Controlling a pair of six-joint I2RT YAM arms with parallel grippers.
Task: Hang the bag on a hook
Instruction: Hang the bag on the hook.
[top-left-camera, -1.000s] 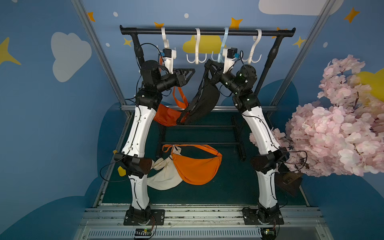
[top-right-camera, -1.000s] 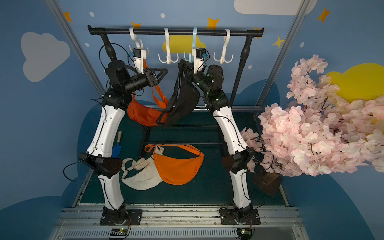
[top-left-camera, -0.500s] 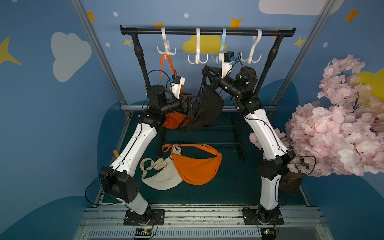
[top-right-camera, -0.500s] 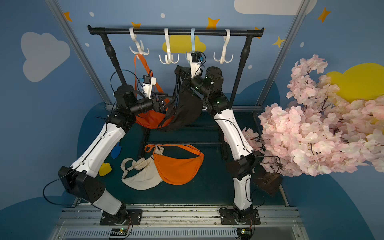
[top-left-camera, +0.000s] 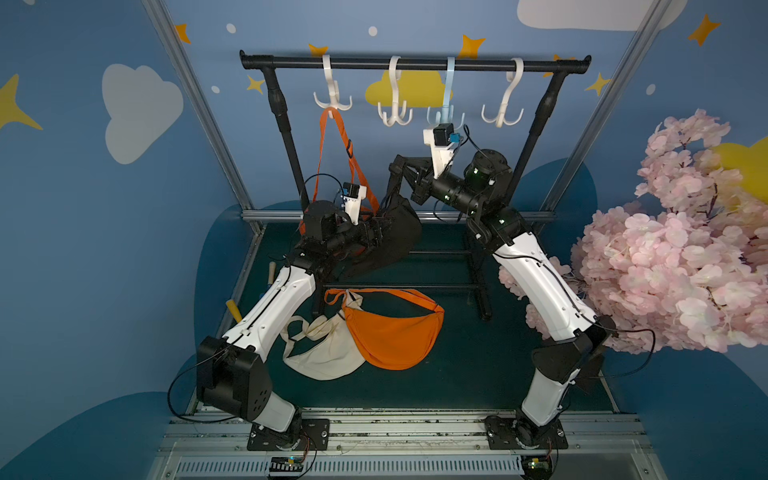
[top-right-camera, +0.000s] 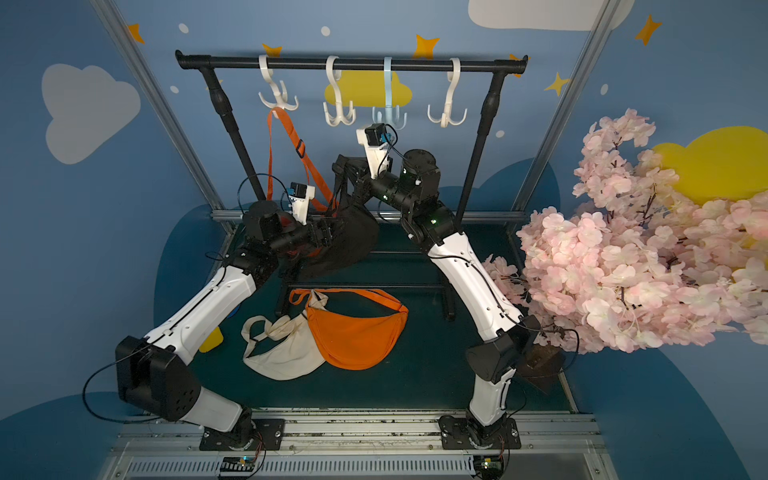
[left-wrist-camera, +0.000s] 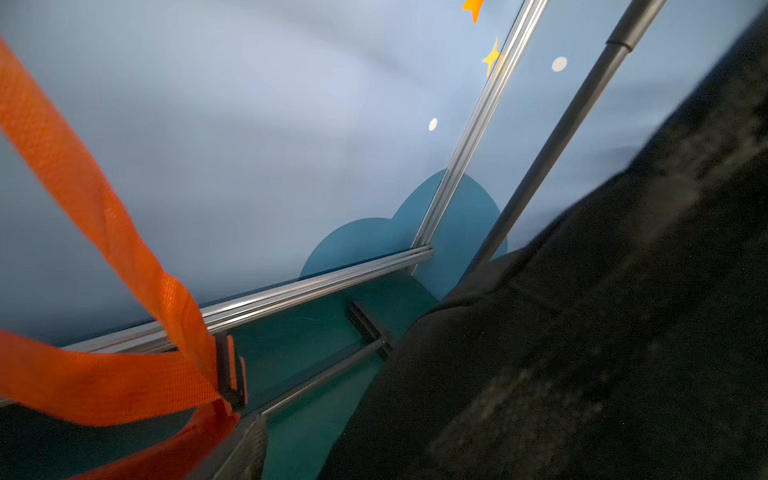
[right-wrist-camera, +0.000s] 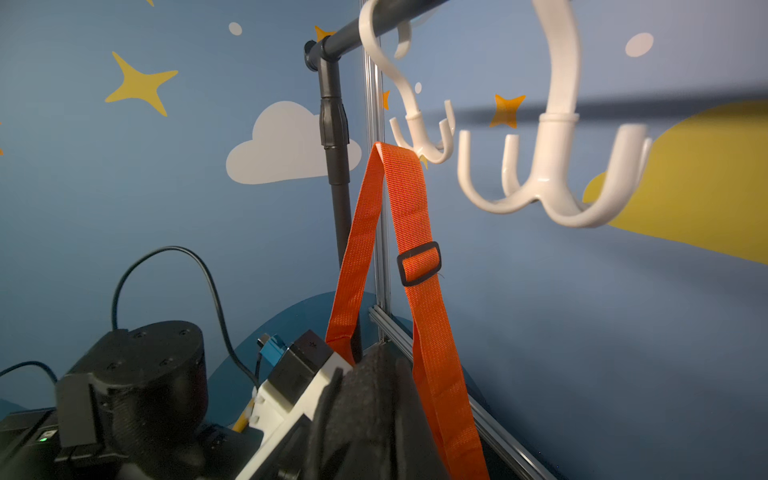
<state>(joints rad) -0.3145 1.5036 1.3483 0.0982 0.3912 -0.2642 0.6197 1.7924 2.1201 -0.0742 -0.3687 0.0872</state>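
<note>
The left arm (top-left-camera: 282, 303) has dropped from the rack (top-left-camera: 415, 64) to mid-frame, leaving an orange strap (top-left-camera: 328, 153) on the leftmost hook (top-left-camera: 332, 97), its bag hidden behind the arm. The black bag (top-left-camera: 395, 237) hangs at centre from the right gripper (top-left-camera: 398, 168), clamped tight on its strap. The left gripper (top-left-camera: 376, 231) sits against it; its gap cannot be made out.

- Both top views were softly lit, brightest on the back wall (top-left-camera: 415, 37) at upper centre of the frame and dimmer toward the side edges.
- The black bag (top-left-camera: 390, 241) showed there as a dark, near-featureless mass (no folds readable).
- In the left wrist view, it was smeared and dim, but the orange strap (left-wrist-camera: 104, 216) was bright.
- In the right wrist view, the nearest white hook (right-wrist-camera: 552, 187) looked soft, and the rail's (right-wrist-camera: 374, 33) blurred shadow crossed the wall.
</note>
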